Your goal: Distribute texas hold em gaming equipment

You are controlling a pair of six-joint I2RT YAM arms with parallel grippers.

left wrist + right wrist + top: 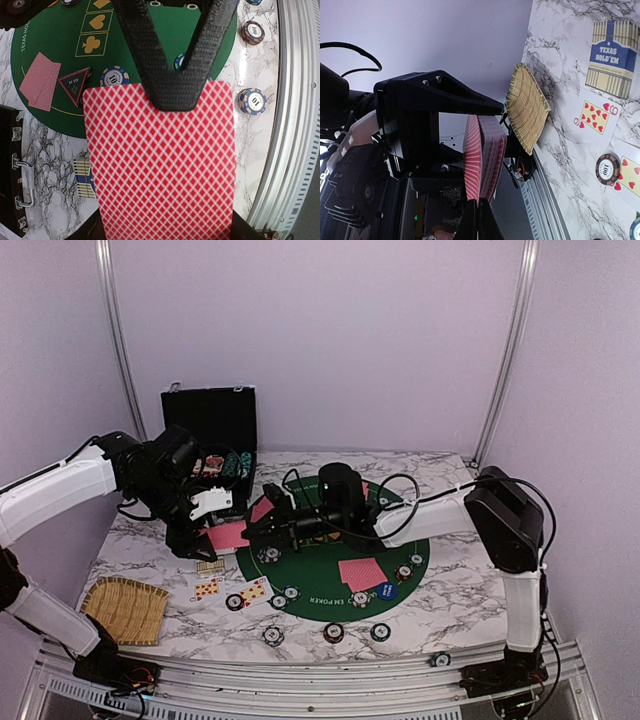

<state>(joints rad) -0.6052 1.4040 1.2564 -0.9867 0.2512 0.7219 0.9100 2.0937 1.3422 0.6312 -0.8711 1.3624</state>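
Above the left rim of the round green felt mat, the left gripper holds a deck of red-backed, diamond-patterned playing cards clear of the white marble table, with its black woven-carbon fingers clamped on the deck. The right gripper reaches across from the right and meets the deck's edge. Its two fingers are pressed fully together there, though whether a card sits between them cannot be told.

On the felt, right of centre, lies a pair of face-down red-backed cards, with a blue round marker button just beside it on the near side. A dark triangular marker with a red border lies on the felt too, touching a second face-down pair.

Along the felt's near edge sit small round striped poker chips, spaced apart. Left of the felt are face-up cards, a striped card box and, nearer the corner, a woven straw mat. At the far left a black chip case stands open, its lid upright.
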